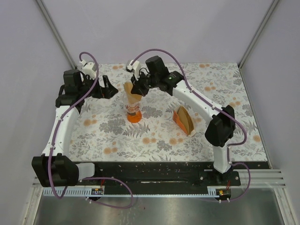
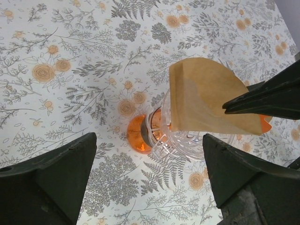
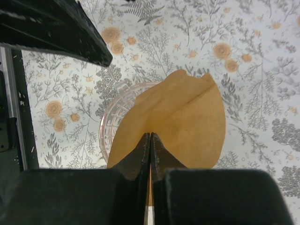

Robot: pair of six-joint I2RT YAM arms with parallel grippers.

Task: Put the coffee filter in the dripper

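My right gripper (image 3: 150,138), clamped on the coffee filter (image 3: 187,117), should shift toward nine o'clock, centring over the dripper (image 3: 110,122), then lower gently. My left gripper (image 2: 149,140) hangs spread, empty.

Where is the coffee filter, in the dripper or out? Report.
Not seated: the coffee filter, flat, is pinched in the right tool above the dripper; lower edge inside, cannot tell.

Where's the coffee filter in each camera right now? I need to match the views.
Top external: upper centre, the coffee filter stands at the dripper top.
Left wrist: right of centre, in front of the dripper's glass.
Right wrist: centre, pinched by the right gripper.
Shared landmark: the dripper under it.
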